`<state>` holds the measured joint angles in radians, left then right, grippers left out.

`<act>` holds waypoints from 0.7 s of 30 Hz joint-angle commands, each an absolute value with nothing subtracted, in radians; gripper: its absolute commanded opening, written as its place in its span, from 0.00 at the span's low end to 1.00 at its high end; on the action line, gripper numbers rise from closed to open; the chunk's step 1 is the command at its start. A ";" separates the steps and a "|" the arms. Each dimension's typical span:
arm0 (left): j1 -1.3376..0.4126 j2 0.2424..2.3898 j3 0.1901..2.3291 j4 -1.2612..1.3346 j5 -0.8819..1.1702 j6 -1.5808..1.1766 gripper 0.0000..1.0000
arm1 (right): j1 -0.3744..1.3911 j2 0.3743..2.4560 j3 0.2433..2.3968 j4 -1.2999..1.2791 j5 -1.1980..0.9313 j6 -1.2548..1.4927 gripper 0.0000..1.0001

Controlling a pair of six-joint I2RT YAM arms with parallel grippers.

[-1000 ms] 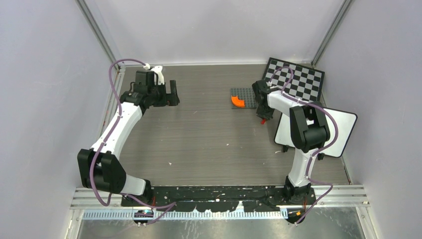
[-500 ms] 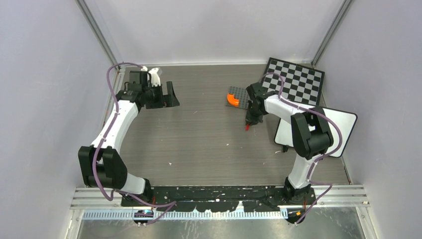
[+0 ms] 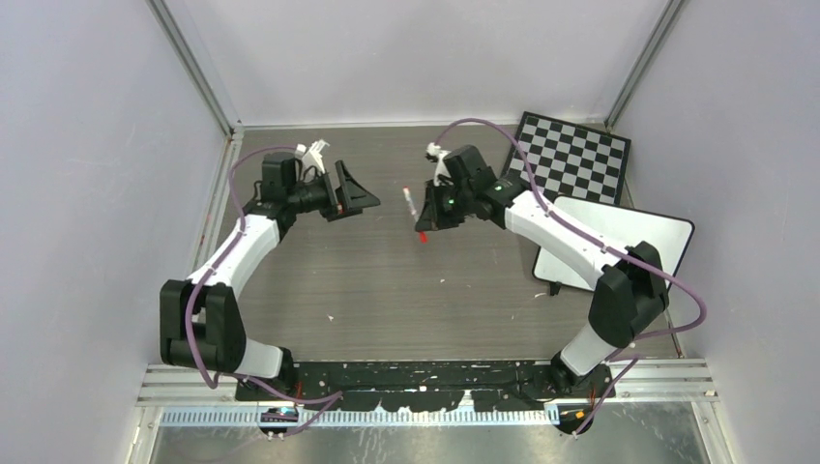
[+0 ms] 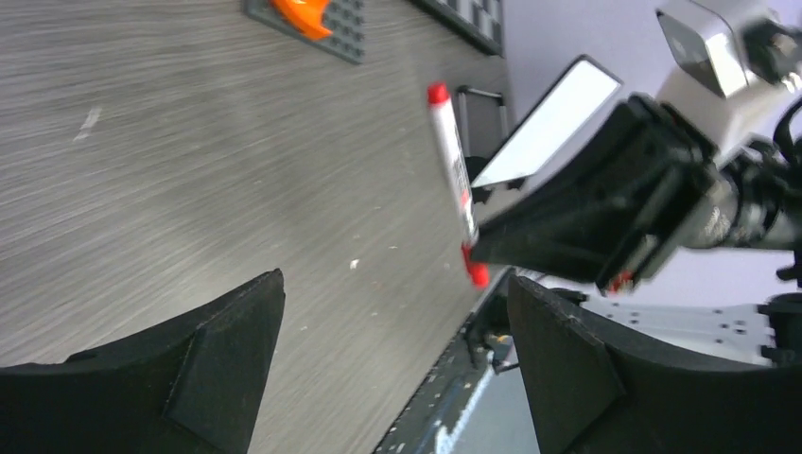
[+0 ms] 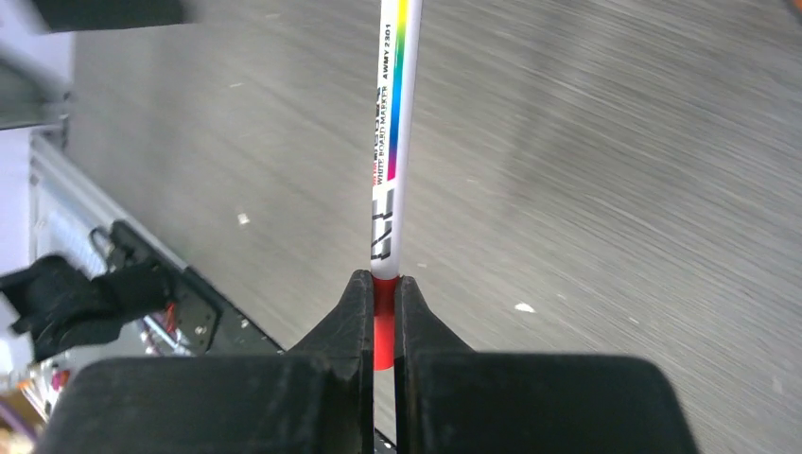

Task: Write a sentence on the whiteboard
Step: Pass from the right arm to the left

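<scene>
Right gripper (image 5: 378,284), clamped on marker (image 5: 390,142) red end, has swung well left of chessboard (image 3: 575,155) | left gripper (image 3: 360,195) wide, now facing it | whiteboard (image 3: 667,251) beside chessboard, near side, blank | likely handover to left gripper next; 0 words written.

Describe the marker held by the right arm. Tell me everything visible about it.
The marker is a slim white tube with a rainbow stripe and black print reading "white board marker", and it is red at both ends. It looks like smooth plastic. The right gripper is shut on one red end, so the barrel juts straight out beyond the fingers. It is held above the table, mid-rear, slanted in the top view. Nothing else touches it.
</scene>
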<state>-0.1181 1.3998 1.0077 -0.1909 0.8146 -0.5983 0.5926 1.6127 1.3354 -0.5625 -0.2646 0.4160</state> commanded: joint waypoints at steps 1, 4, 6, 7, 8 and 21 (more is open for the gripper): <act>-0.172 1.427 0.979 0.147 0.920 -0.829 0.87 | 0.693 1.582 1.449 -0.545 -0.287 0.366 0.00; -0.196 1.442 0.936 0.267 0.922 -0.917 0.80 | 0.743 1.597 1.495 -0.563 -0.294 0.365 0.00; -0.198 1.455 0.905 0.351 0.922 -0.990 0.74 | 0.771 1.602 1.514 -0.567 -0.297 0.357 0.00; -0.199 1.460 0.896 0.385 0.925 -1.007 0.68 | 0.782 1.604 1.517 -0.569 -0.295 0.354 0.00; -0.200 1.465 0.888 0.410 0.930 -1.033 0.62 | 0.790 1.606 1.520 -0.569 -0.295 0.351 0.00; -0.116 1.419 0.864 0.330 0.885 -0.996 0.00 | 0.610 1.419 1.238 -0.619 -0.028 0.427 0.62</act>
<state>-0.1627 1.4658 0.8688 0.3656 0.9192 -1.0386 0.7368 1.5604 1.3754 -0.5850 -0.1955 0.3641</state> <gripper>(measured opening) 0.126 0.622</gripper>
